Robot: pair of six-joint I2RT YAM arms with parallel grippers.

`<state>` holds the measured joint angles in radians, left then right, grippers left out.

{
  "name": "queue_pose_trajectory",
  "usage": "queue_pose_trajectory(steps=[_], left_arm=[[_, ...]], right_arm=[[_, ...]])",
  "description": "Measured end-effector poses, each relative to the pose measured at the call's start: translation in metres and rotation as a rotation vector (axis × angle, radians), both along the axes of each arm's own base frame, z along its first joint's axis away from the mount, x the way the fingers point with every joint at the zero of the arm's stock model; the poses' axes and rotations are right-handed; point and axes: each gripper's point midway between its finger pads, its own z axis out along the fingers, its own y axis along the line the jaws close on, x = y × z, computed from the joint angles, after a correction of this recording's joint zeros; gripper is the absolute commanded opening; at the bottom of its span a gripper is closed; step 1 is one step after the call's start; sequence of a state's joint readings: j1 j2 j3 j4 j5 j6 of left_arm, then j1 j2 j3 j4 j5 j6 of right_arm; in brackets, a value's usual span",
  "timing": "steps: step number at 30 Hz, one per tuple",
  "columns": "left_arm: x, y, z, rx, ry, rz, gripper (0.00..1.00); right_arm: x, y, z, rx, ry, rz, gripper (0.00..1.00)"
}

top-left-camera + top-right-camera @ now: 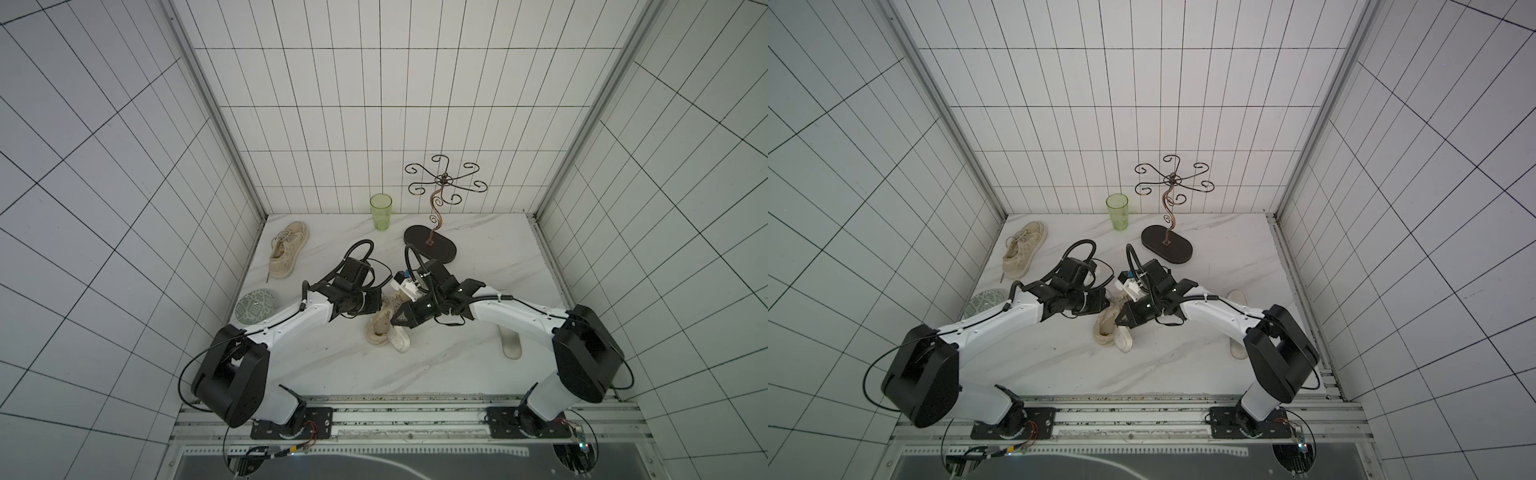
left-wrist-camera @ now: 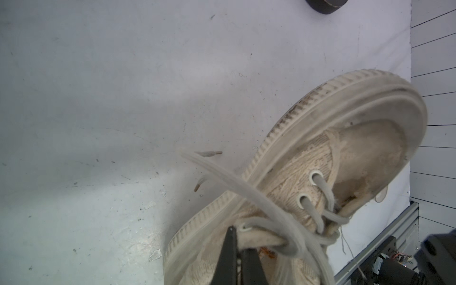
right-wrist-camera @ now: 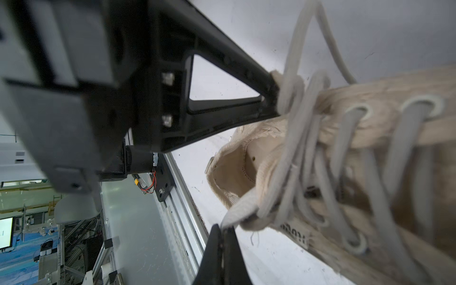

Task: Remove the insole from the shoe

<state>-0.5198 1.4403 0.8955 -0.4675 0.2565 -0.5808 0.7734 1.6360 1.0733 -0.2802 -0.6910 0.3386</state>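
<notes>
R gripper [image 3: 224,230] sits nearest the lens: jaws pinched shut on a frayed fabric edge at the mouth of the shoe [image 3: 385,98]. L gripper [image 3: 272,95] is opposite, jaws also clamped, on the eyelet strip right by the knotted laces [image 3: 291,96]. L wrist view confirms that bite. So the mouth is stretched between the two; insole [image 3: 243,164] isn't out imo, prob the tan stitched panel down at the heel, can't be sure. Step = hold mouth open, then fetch. Both jaws are busy, so I'd keep L as anchor, release R, re-enter at the heel, nip the insole edge, peel up and back w/o snagging lace loops. R wrist and top views see inside. L wrist gives toe cap [image 2: 365,148], laces, eyelets + ribbed sole rim [image 2: 283,128]. Top views add layout: shoe mid-surface [image 1: 316,365], 2nd shoe [image 1: 287,249] on L side, white flat piece [image 1: 510,343] half hidden on R side.
</notes>
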Motion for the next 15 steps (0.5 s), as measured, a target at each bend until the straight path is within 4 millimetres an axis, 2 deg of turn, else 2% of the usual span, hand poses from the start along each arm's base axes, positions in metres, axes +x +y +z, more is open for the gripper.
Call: queue_pose_trajectory(steps=[3,6,10,15], left_arm=[[-0.005,0.009,-0.015,0.010,0.034,0.041,0.00],[-0.011,0.015,-0.026,-0.002,0.075,0.071,0.00],[-0.012,0.022,-0.025,-0.062,0.096,0.110,0.00],[-0.010,0.018,-0.016,-0.113,0.091,0.116,0.00]], right_arm=[[-0.002,0.005,-0.011,-0.023,0.005,0.027,0.00],[-0.009,0.008,-0.013,-0.025,0.007,0.050,0.00],[-0.012,0.013,-0.002,0.022,-0.004,0.072,0.00],[-0.016,0.005,0.003,0.010,-0.045,0.092,0.00]])
